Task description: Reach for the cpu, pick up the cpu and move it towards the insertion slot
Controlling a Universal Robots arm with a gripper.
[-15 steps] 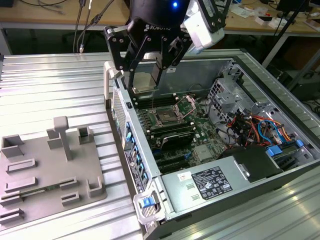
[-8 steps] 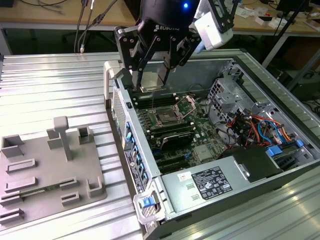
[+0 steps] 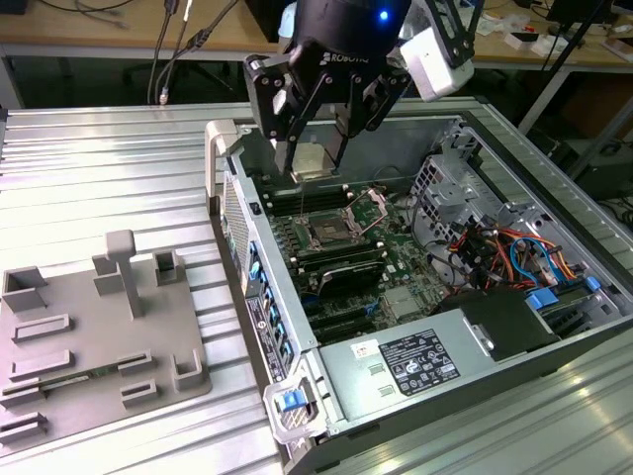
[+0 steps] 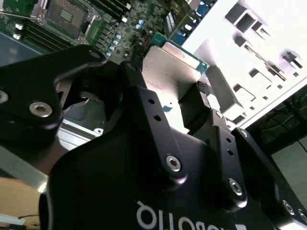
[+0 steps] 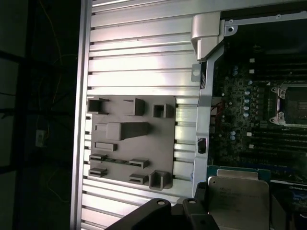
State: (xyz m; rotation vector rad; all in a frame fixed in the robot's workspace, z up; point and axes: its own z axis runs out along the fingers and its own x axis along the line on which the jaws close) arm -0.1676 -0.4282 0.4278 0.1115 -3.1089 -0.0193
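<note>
The end effector (image 3: pixel 315 148) grips the cpu (image 3: pixel 315 163) between its fingers

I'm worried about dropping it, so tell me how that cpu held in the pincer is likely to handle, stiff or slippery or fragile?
The cpu looks like a thin flat plate with a metal top, so probably stiff and light. Its smooth silvery face, seen in both wrist views, suggests it could slip in the pincer, which grips only its edges. Held above the open computer case, a fall would likely damage it.

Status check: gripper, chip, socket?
Gripper shut on chip, above open computer case. Socket below, empty. Nothing between them.
</note>
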